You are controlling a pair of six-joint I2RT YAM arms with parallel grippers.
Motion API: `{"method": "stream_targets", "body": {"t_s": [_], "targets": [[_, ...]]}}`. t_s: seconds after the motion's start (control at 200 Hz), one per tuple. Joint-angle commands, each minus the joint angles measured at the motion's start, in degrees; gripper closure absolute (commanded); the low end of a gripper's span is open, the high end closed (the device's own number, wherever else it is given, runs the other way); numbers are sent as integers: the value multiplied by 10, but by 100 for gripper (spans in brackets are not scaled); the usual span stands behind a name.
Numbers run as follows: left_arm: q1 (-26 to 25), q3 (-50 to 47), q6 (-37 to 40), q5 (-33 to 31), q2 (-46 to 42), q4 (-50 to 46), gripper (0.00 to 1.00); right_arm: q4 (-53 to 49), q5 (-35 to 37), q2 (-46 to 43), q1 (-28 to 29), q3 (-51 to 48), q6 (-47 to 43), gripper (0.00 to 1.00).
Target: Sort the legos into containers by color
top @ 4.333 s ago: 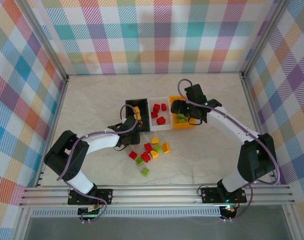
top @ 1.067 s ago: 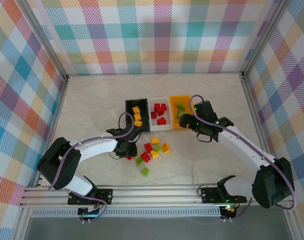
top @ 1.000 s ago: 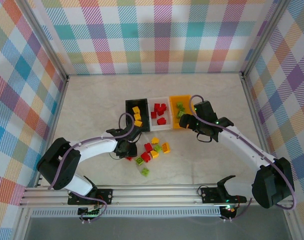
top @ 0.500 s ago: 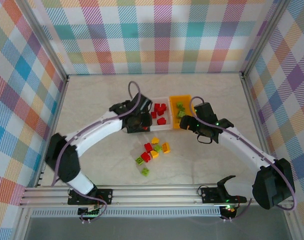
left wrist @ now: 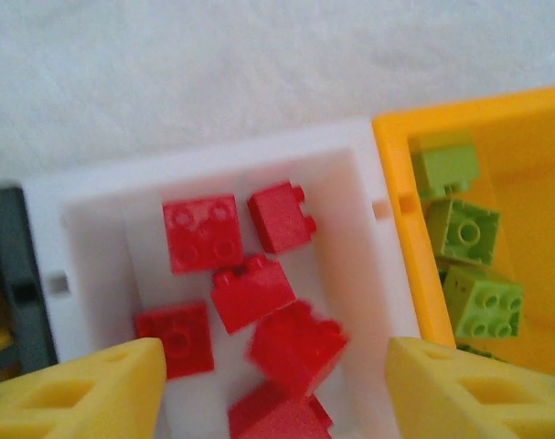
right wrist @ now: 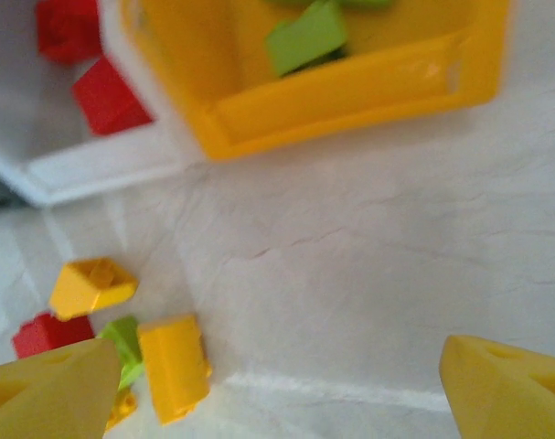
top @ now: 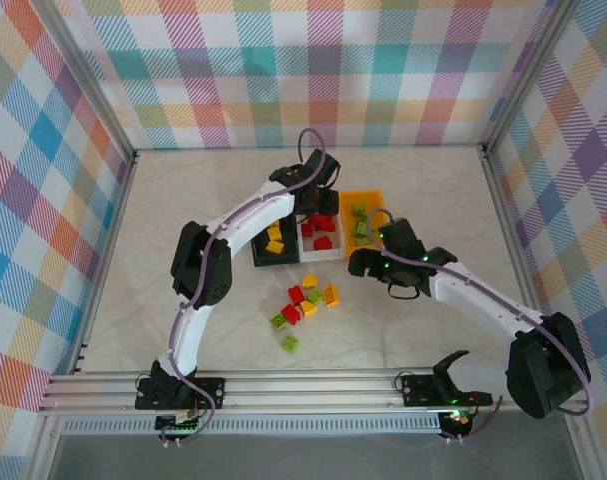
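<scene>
My left gripper [left wrist: 277, 384] hangs open over the white bin [left wrist: 213, 160], which holds several red legos [left wrist: 202, 233]. One red brick [left wrist: 295, 343] shows blurred between the yellow fingertips [left wrist: 85, 389], touching neither. From above, the left gripper [top: 313, 207] covers part of that white bin [top: 328, 250]. The orange bin [top: 363, 197] holds lime green legos [left wrist: 464, 229], and the black bin [top: 261, 252] holds yellow ones [top: 274, 233]. My right gripper [top: 363, 262] is open and empty over bare table. It sits just near of the orange bin [right wrist: 350, 91], right of the loose legos [top: 308, 297].
The three bins stand side by side at mid-table. The loose pile mixes red, yellow and green bricks, and a yellow brick [right wrist: 174, 366] lies nearest my right gripper's left fingertip. A single green brick [top: 289, 343] lies apart, nearer the arm bases.
My left arm swung from the loose pile up over the white bin and now stands open with a red brick below it. My right gripper drew back from the orange bin toward the pile.
</scene>
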Motion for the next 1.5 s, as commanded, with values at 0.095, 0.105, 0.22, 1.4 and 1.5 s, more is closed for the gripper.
{"method": "stream_targets", "body": {"t_s": [0.095, 0.105, 0.22, 1.4, 1.5], "targets": [[13, 33, 2, 19, -50, -22, 18, 59, -31, 30, 83, -22, 5, 13], [13, 26, 1, 23, -57, -18, 18, 61, -31, 33, 85, -21, 5, 14], [12, -78, -18, 54, -161, 42, 12, 75, -28, 72, 106, -12, 10, 19], [-22, -831, -154, -2, -788, 95, 0, 64, -79, 245, 129, 247, -59, 68], [-22, -834, -147, 7, -790, 96, 1, 56, -75, 323, 129, 342, -74, 67]]}}
